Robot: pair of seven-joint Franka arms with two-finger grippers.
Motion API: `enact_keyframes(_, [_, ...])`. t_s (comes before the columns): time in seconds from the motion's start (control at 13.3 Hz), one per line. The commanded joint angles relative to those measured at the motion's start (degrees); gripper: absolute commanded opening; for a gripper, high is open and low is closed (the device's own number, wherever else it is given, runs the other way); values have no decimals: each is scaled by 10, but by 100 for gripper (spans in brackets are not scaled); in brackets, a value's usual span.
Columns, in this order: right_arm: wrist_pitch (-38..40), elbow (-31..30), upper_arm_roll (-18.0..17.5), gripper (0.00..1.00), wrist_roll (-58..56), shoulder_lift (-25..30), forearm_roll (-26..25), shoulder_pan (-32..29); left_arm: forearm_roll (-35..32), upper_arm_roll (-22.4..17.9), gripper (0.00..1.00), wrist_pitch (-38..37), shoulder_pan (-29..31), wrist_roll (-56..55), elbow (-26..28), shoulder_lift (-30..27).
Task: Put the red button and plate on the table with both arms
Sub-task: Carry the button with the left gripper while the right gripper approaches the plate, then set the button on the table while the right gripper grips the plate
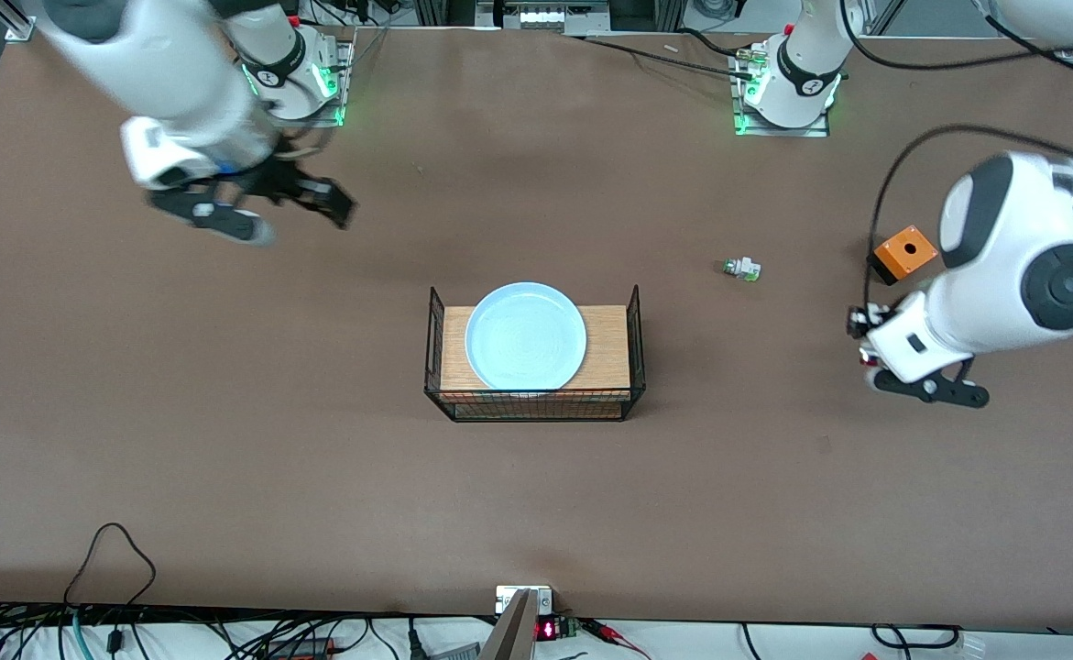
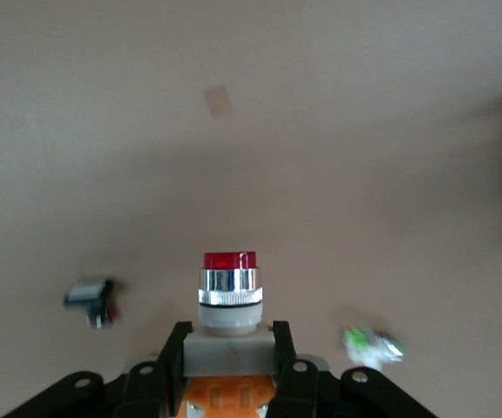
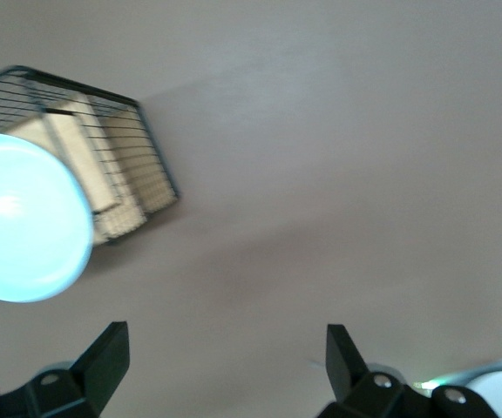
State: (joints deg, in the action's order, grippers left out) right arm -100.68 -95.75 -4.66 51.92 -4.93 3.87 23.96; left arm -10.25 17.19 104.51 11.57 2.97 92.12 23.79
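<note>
The light blue plate [image 1: 525,335] lies on the wood top of a black wire rack [image 1: 609,341] at the middle of the table [image 1: 224,440]. My left gripper [image 1: 866,341] is over the table at the left arm's end, largely hidden under its own hand. In the left wrist view it [image 2: 229,348] is shut on the red button's white body, red cap [image 2: 229,259] pointing away and orange block by the palm. My right gripper [image 1: 303,223] is open and empty over the table near the right arm's base. The right wrist view shows its wide-open jaws [image 3: 227,353] and the plate [image 3: 24,218].
A small white-and-green part [image 1: 742,269] lies on the table between the rack and the left arm; it also shows in the left wrist view [image 2: 371,345]. An orange box [image 1: 904,252] sits by the left arm. A small grey-and-black part [image 2: 91,298] lies near the held button.
</note>
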Motion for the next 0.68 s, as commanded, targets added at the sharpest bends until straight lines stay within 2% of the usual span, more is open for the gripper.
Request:
enact_keyframes(0.0, [-54,11,9,100,90,-38,3,43,1,8,27,100,28,26,94,-6])
enact_keyframes(0.3, [-162,14,9,100,213,-111,14,93,1,7,27,217,61,27,204,3])
enact_keyframes(0.45, [-194,49,9,100,265,-161,22,102,1,5,27,293,67,27,255,10])
enact_keyframes(0.6, [-196,61,9,100,304,-187,23,101,1,3,28,338,85,40,264,39])
